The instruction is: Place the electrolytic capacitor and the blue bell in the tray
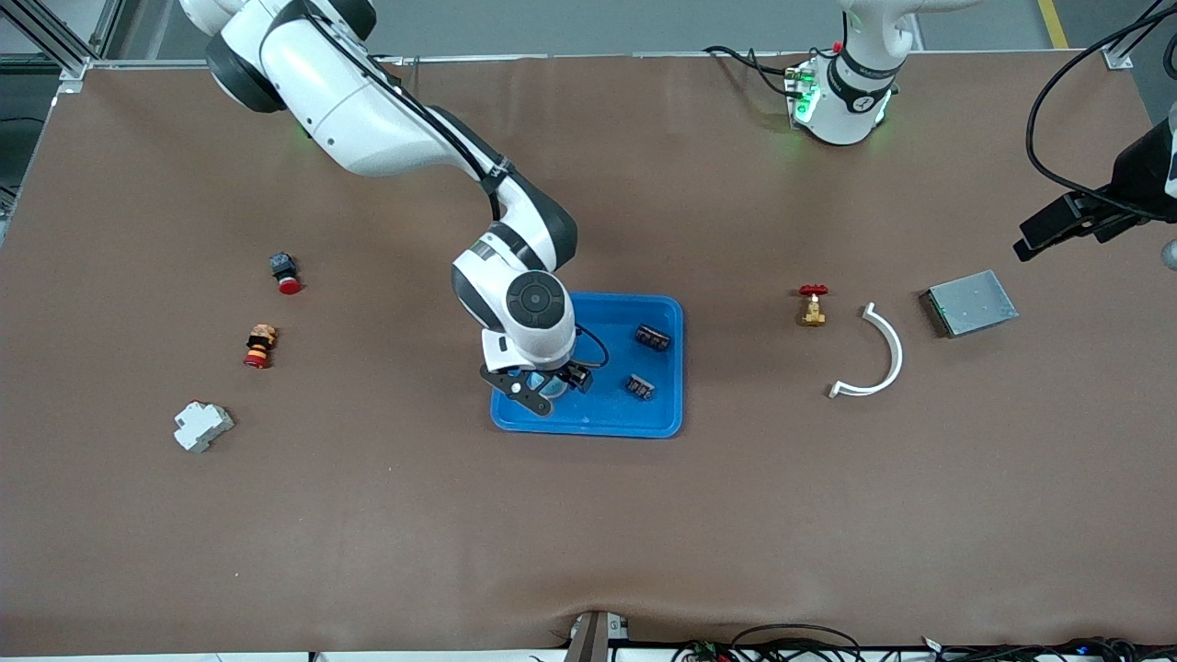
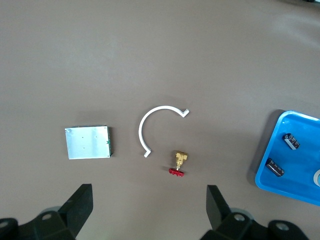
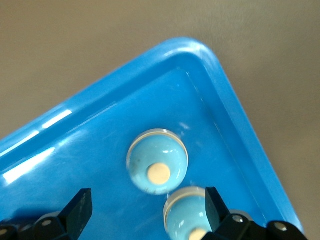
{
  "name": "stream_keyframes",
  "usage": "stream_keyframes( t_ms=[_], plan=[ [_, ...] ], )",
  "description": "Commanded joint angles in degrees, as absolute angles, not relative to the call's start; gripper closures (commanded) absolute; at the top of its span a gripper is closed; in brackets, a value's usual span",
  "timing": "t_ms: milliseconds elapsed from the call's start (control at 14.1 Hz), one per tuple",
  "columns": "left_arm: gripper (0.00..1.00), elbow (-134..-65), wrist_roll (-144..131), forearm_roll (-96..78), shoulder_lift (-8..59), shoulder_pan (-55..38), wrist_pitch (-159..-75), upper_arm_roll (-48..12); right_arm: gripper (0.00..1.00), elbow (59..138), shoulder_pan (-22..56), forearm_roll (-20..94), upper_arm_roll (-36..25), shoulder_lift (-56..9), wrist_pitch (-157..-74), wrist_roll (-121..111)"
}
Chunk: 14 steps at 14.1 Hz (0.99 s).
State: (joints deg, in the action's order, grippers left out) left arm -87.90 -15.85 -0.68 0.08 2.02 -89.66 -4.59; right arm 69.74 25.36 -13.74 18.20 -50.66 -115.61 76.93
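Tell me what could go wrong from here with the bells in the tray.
The right gripper is open, low over two blue bells sitting near a corner of the tray. One bell lies close to a finger, so lifting off at a slant might nudge or roll it. The capacitors look safe. The left gripper waits, open, above the table.

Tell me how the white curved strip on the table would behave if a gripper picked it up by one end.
The white curved strip looks thin and narrow, so it is probably light and may flex a little. Its open half-ring shape would likely swing or twist in a grip at one end. Lying flat on the table, it seems unlikely to roll.
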Motion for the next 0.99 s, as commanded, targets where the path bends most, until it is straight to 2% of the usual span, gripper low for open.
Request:
stream_keyframes(
  t_ms=[0, 141, 566, 919],
  plan=[
    [0.00, -88.5, -14.9, -0.3, 0.2, 1.8, -91.0, -4.5, 0.00, 67.4, 17.7, -13.9, 24.4, -49.7, -110.1, 71.5],
    [0.00, -88.4, -14.9, -0.3, 0.2, 1.8, -91.1, -4.6, 0.00, 67.5, 12.5, -13.8, 26.2, -47.2, -106.9, 60.4],
    [0.00, -88.6, -12.6, 0.0, -0.3, 2.1, -91.8, -4.4, 0.00, 68.5, 3.9, -18.7, 25.8, -41.1, -98.9, 35.0],
    [0.00, -88.7, -10.6, 0.1, -0.2, 2.1, -91.1, -4.5, 0.00, 74.9, -5.2, -20.4, 25.7, -35.0, -99.7, 18.2]
  ],
)
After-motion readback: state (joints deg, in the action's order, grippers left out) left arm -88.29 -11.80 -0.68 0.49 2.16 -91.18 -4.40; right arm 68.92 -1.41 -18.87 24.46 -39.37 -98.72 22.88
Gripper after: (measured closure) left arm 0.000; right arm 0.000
